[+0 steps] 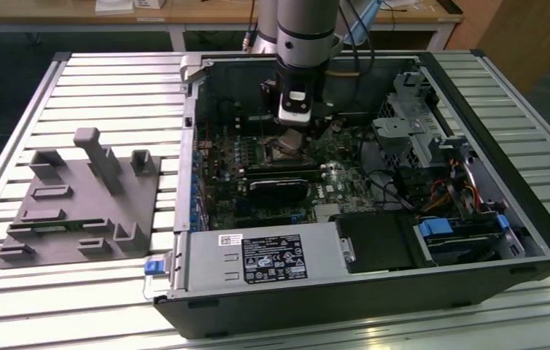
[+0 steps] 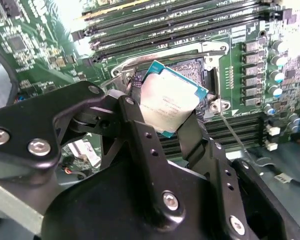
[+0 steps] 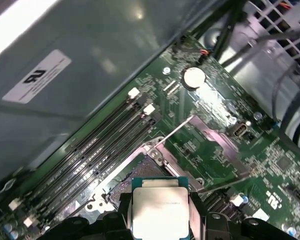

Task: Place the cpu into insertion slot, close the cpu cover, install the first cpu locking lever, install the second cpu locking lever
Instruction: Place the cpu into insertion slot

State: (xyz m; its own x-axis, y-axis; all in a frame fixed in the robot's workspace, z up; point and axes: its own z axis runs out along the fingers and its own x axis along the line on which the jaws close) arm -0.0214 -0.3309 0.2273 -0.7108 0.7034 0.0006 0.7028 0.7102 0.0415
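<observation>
My gripper (image 2: 162,112) is shut on the cpu (image 2: 171,100), a flat square chip with a pale metal top that sits tilted between the two black fingers (image 2: 137,130). In the first wrist view the cpu (image 3: 159,210) hangs just above the insertion slot (image 3: 140,167), apart from it. The slot's dark centre (image 2: 196,67) shows behind the chip. The cpu cover (image 3: 217,137) stands open beside the slot. Two thin locking levers (image 3: 175,130) (image 3: 222,182) stick up, unlatched. In the exterior view the gripper (image 1: 292,138) is down inside the computer case, over the slot (image 1: 283,153).
Long black memory slots (image 3: 97,150) run beside the socket. A black module (image 1: 280,186) lies in front of it. The power supply (image 1: 270,259), drive cage (image 1: 416,127) and cables (image 1: 450,193) crowd the case. A grey fixture (image 1: 76,197) sits on the table at the exterior view's left.
</observation>
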